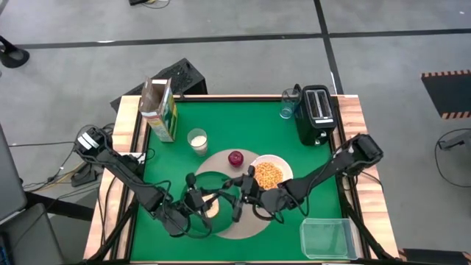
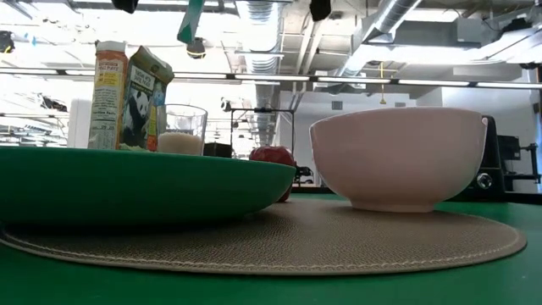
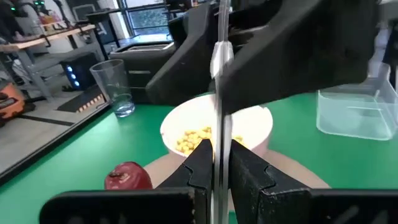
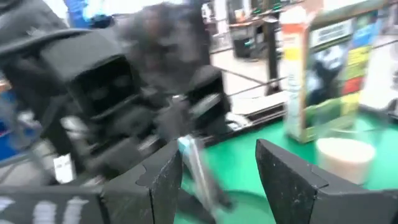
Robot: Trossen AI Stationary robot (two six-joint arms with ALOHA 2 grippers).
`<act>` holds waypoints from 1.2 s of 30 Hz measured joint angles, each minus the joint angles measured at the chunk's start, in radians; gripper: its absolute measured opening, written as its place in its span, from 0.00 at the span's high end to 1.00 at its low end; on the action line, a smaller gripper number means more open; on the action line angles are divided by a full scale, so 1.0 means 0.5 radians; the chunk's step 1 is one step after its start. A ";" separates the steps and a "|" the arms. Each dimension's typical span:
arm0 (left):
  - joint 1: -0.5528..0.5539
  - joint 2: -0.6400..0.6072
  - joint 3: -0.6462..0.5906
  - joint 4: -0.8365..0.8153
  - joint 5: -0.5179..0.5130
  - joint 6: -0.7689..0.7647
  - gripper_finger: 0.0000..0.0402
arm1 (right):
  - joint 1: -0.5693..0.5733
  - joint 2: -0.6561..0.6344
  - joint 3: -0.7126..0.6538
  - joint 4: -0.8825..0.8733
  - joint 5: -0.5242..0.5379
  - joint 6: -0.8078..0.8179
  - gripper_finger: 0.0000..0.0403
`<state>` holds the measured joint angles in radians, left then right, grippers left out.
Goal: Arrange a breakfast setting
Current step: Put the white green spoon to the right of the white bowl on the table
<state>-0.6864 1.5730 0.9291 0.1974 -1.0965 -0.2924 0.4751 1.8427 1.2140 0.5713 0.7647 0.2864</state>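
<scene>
the left gripper (image 3: 219,163) clamps the spoon (image 3: 219,106) upright at lower centre, beside the bowl (image 1: 270,174). the right gripper (image 4: 217,171) (fingers spread wide) should close squarely before release.

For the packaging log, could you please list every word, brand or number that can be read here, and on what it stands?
No text can be quoted with confidence.
Cereal box: a panda picture and small side-panel print, too small to read.
Same box in the right wrist view: lettering blurred.
Toaster, milk glass, white bowl: no markings visible.
</scene>
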 joint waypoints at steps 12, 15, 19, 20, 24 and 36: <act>0.006 0.000 0.000 -0.013 -0.024 -0.014 0.95 | -0.031 -0.055 -0.002 -0.025 -0.018 -0.012 0.48; 0.008 0.000 0.001 -0.009 -0.024 -0.017 0.95 | -0.050 -0.022 -0.002 0.027 -0.025 -0.014 0.54; 0.013 0.000 0.000 -0.008 -0.029 -0.019 0.95 | -0.076 0.000 -0.001 0.112 -0.102 -0.038 0.61; 0.014 0.000 0.000 -0.009 -0.030 -0.020 0.95 | -0.082 0.011 0.000 0.125 -0.110 -0.038 0.63; 0.015 0.000 0.000 -0.009 -0.030 -0.033 0.95 | -0.084 0.025 -0.004 0.124 -0.124 -0.047 0.71; 0.015 0.000 0.000 -0.008 0.003 -0.029 0.88 | -0.076 0.023 -0.003 0.117 -0.170 -0.158 0.92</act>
<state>-0.6790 1.5730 0.9291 0.1935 -1.0950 -0.3068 0.4370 1.8542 1.2125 0.6299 0.6796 0.2072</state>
